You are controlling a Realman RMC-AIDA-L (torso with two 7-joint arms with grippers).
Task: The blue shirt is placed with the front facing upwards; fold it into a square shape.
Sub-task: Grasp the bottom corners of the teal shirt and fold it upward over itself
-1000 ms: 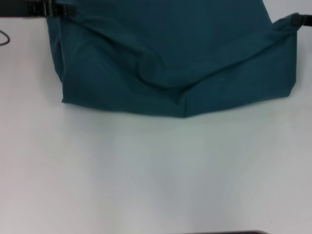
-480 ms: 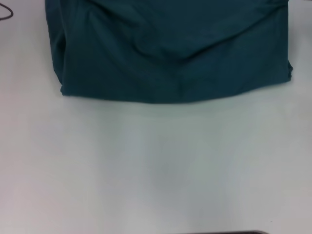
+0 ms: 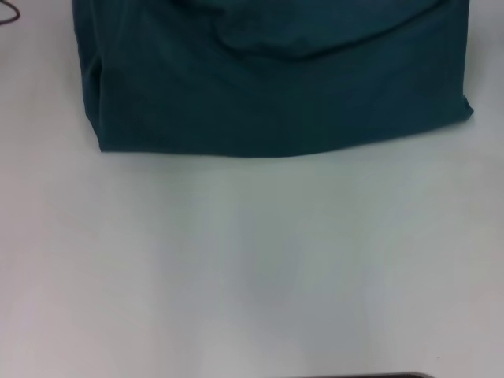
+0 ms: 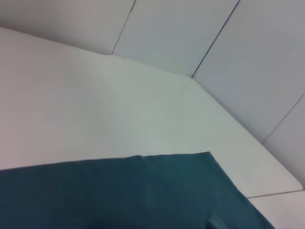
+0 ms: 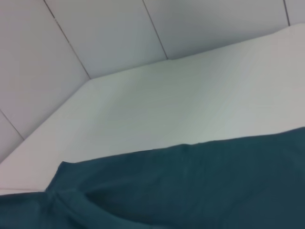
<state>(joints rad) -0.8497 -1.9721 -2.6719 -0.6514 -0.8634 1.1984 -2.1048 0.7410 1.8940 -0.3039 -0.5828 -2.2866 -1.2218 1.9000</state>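
The blue shirt (image 3: 276, 87) is seen at the far part of the white tabletop (image 3: 252, 268) in the head view, running out of the top of the picture. Its cloth is a matte, dark teal cotton, shown as a broad doubled slab with a nearly straight near edge, a soft folded left side and a blunt corner at the right. A shallow curved crease is drawn across its upper part, and fainter wrinkles are seen beside it. No lettering is seen on the exposed surface. A thin dark cable (image 3: 8, 13) is seen at the top left corner, apart from the cloth.

In the left wrist view the shirt (image 4: 124, 195) is shown as a flat, smooth sheet with a clean straight edge and one squared corner lying on the tabletop (image 4: 95, 114), with pale panelled walls (image 4: 181, 28) behind it. In the right wrist view the shirt (image 5: 190, 186) is shown with a puckered fold near one corner.

Neither the left gripper nor the right gripper is shown in any view, so their opening cannot be told.
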